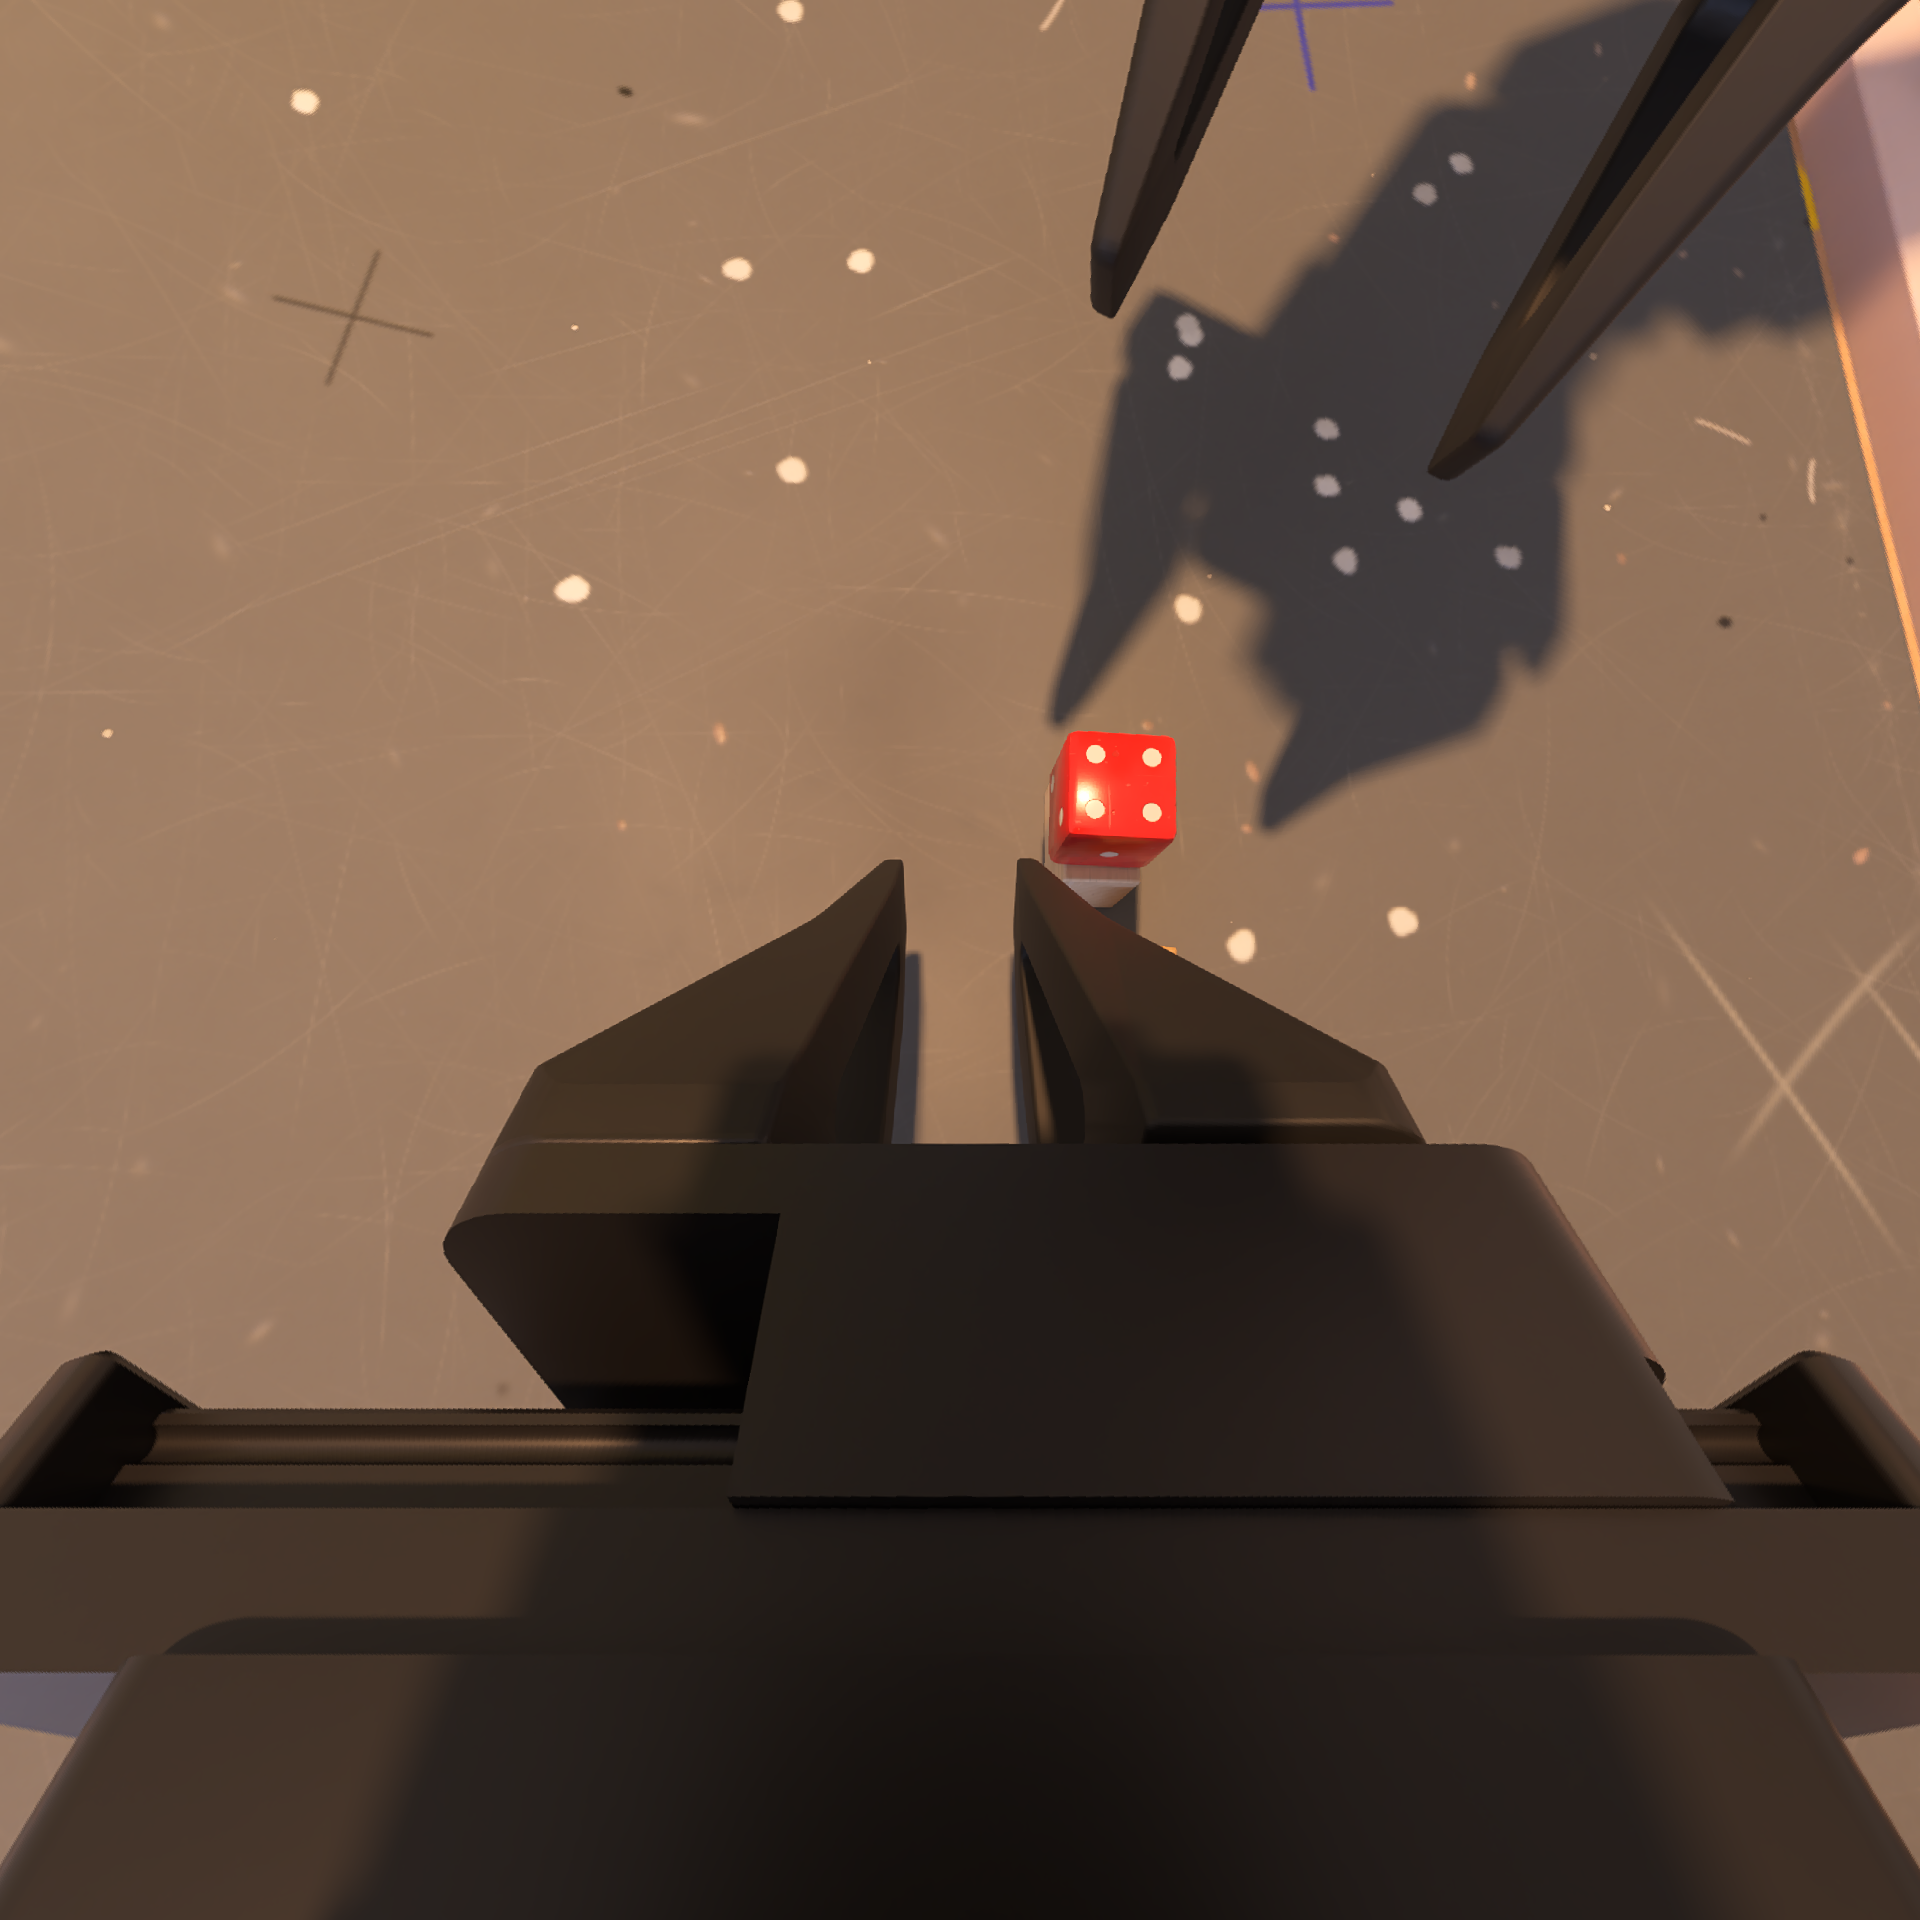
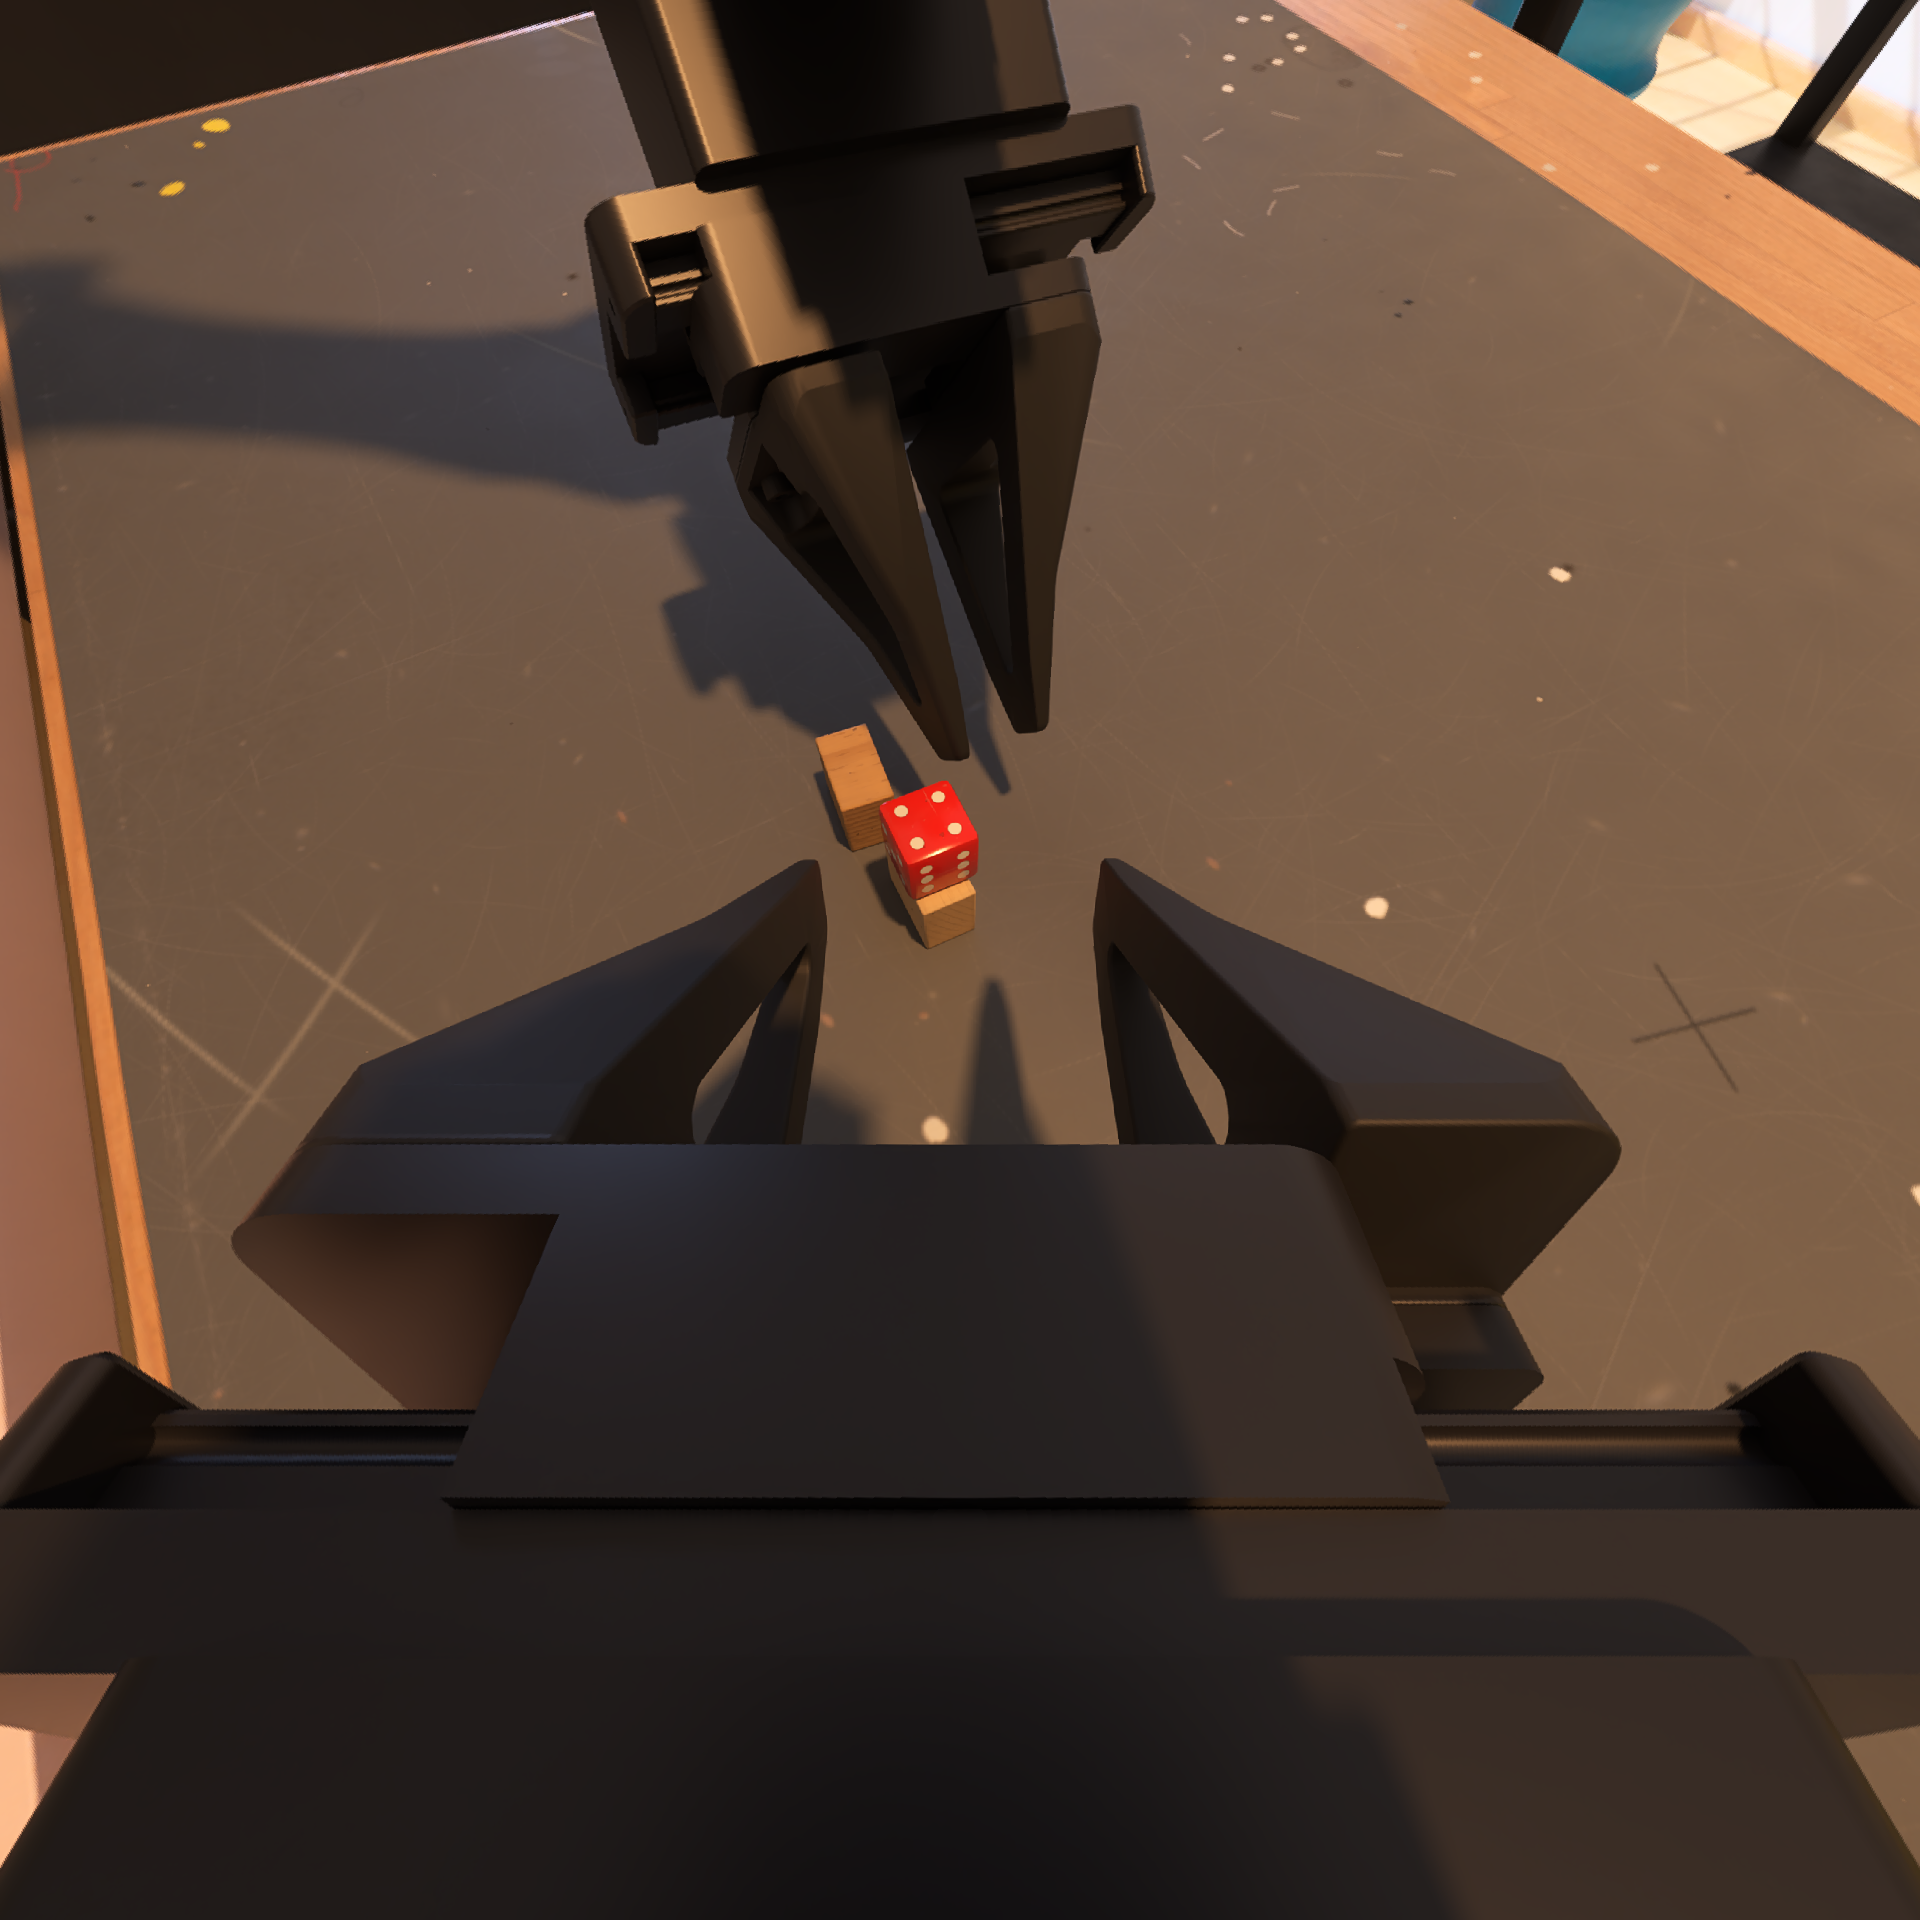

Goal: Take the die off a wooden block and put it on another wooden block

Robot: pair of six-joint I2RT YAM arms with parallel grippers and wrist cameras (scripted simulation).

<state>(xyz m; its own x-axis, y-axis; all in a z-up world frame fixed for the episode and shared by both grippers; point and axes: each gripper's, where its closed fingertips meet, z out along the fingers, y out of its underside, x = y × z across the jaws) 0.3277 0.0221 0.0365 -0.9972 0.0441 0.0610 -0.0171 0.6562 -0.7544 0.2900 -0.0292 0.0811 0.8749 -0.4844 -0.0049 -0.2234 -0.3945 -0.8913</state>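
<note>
A red die point(image 2: 928, 837) with white pips sits on a short wooden block point(image 2: 943, 914). A taller wooden block point(image 2: 854, 785) stands bare just behind and to the left of it. My right gripper point(image 2: 961, 862) is open and empty, above and in front of the die, which shows between its fingertips. My left gripper point(image 2: 987, 740) hangs above the far side of the blocks, empty, its fingers drawn close with only a narrow slit. In the left wrist view the die point(image 1: 1112, 798) on its block point(image 1: 1099, 889) lies just beyond my left gripper point(image 1: 961, 862), and the right gripper point(image 1: 1278, 374) shows farther off.
The dark scratched mat point(image 2: 1455, 675) has paint flecks and cross marks point(image 2: 1696, 1023). A wooden table border runs along the right point(image 2: 1662, 197) and left point(image 2: 73, 883). A blue object point(image 2: 1605, 42) stands beyond the far right corner.
</note>
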